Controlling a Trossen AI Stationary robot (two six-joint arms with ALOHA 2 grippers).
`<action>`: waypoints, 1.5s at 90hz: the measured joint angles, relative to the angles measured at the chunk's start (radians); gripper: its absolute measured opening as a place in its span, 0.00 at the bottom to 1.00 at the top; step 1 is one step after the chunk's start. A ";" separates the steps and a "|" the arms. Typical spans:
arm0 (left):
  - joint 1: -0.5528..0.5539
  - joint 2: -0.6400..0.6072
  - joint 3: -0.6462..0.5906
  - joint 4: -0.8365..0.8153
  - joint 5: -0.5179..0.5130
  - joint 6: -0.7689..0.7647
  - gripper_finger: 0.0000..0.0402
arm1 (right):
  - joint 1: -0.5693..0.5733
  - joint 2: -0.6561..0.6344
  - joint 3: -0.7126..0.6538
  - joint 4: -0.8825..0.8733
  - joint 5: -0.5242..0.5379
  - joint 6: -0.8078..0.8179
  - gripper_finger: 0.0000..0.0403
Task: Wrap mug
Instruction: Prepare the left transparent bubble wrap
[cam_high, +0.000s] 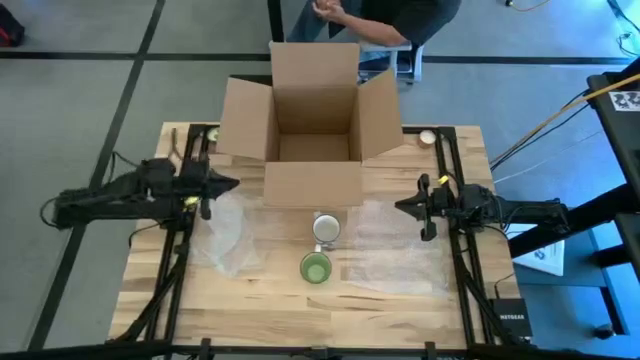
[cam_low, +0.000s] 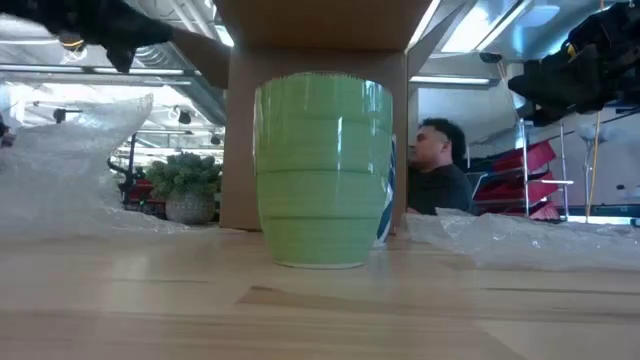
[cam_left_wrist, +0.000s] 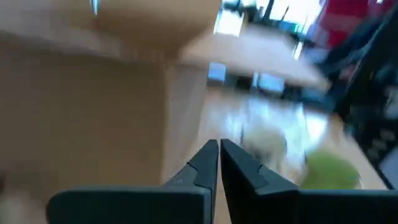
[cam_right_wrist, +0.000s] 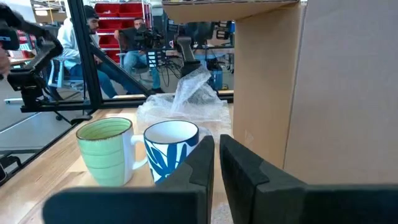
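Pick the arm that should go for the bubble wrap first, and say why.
Right, narrowly. The right gripper hovers at the edge of the flat bubble wrap sheet beside the mugs; the left gripper hovers over crumpled wrap.

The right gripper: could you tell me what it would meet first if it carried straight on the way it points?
Probably the blue-and-white mug, which stands just ahead of the right gripper, perhaps brushing the cardboard box alongside. The green mug sits off that line. Depth is uncertain.
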 joint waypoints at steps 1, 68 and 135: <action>0.000 0.018 0.020 -0.030 0.002 -0.009 0.00 | 0.000 0.000 0.000 0.000 0.000 0.000 0.03; 0.111 0.402 0.350 -0.658 0.065 -0.166 0.39 | 0.000 0.000 0.000 0.000 0.000 0.000 0.03; 0.139 0.408 0.051 -0.613 0.166 -0.069 0.57 | 0.000 0.000 0.000 0.000 0.000 0.000 0.03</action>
